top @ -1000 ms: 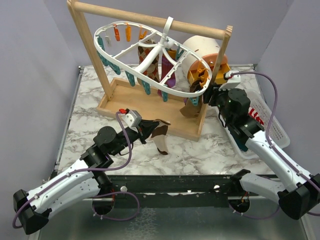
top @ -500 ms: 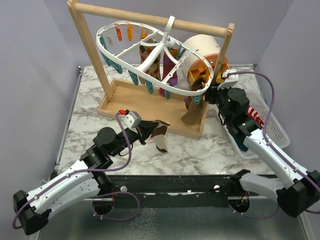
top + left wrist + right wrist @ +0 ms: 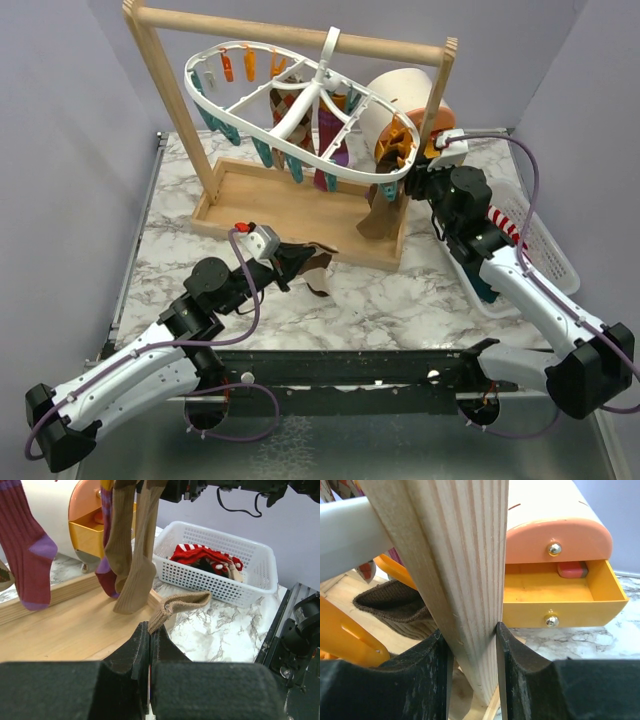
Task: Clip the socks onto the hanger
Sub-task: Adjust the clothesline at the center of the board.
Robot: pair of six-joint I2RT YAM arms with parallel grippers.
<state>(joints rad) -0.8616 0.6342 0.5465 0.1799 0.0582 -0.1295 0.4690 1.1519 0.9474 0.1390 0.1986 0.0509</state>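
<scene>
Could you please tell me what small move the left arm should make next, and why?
Probably raise the tan sock toward an empty teal clip on the hanger. The left pincer is shut on the sock's cuff, well above the table in front of the rack. The right pincer already clamps the wooden post, pulling the rack to the left.

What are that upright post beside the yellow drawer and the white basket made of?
The post looks like bare, matte wood: pale, with straight grain lines. The basket looks like smooth moulded white plastic, judging by its even slotted walls and slight sheen.
</scene>
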